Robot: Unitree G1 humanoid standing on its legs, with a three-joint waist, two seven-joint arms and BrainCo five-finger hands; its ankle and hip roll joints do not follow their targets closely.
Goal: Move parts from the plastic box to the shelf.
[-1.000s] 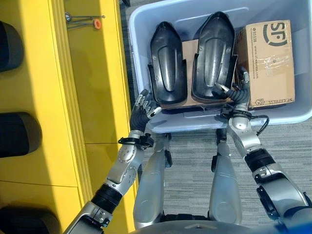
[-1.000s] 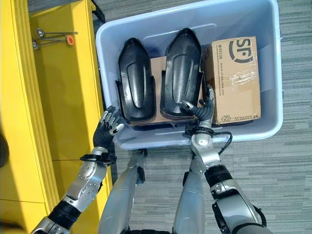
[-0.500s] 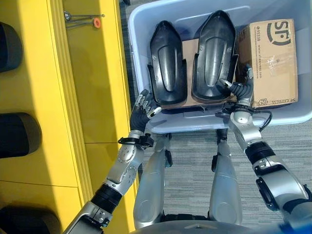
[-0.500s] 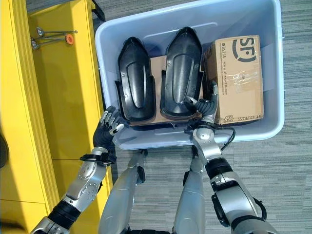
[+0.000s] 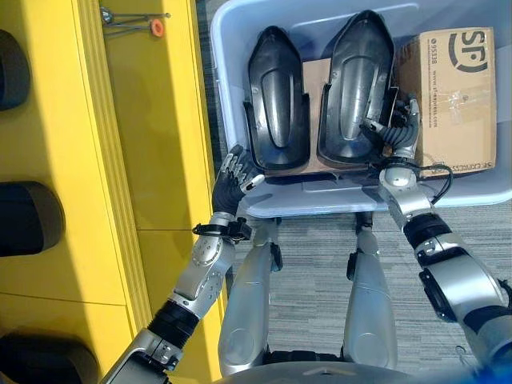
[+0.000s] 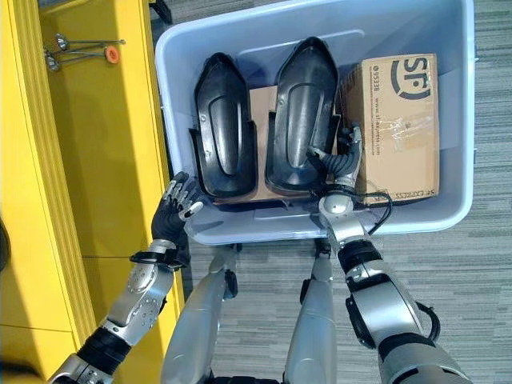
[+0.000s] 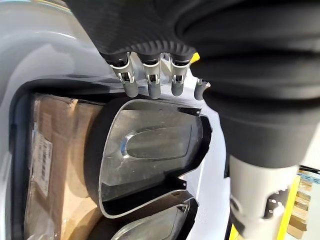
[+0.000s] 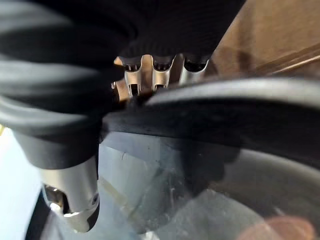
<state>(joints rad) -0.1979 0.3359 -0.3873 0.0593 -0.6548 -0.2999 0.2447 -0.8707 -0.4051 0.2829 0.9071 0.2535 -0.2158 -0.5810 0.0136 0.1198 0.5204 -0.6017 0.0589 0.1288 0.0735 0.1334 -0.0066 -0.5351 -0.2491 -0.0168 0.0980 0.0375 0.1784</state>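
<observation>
Two black moulded parts are lying side by side inside the plastic box (image 5: 232, 104), on a cardboard carton: the right part (image 5: 356, 88) and the left part (image 5: 276, 100). Both are running with their long axis near-to-far, pointed ends at the far side, broad open ends toward the near wall of the box. A cardboard carton (image 5: 448, 96) is sitting just right of the right part, also in the box.

The right hand (image 5: 398, 138) is reaching over the near wall and sitting at the near right corner of the right part, in the gap between that part and the carton. Its fingers are open, thumb toward the part's near edge; in the right wrist view the fingers (image 8: 150, 75) are lying against the dark rim, but they are not clamping it.

The left hand (image 5: 234, 178) is hovering outside the box at its near left corner, fingers relaxed and apart, holding nothing. The left part is lying far and right of it.

Judgement: the right hand is much the nearer, and the lift turns on gripping the near end.

The yellow shelf (image 5: 152, 128) is standing to the left of the box.
</observation>
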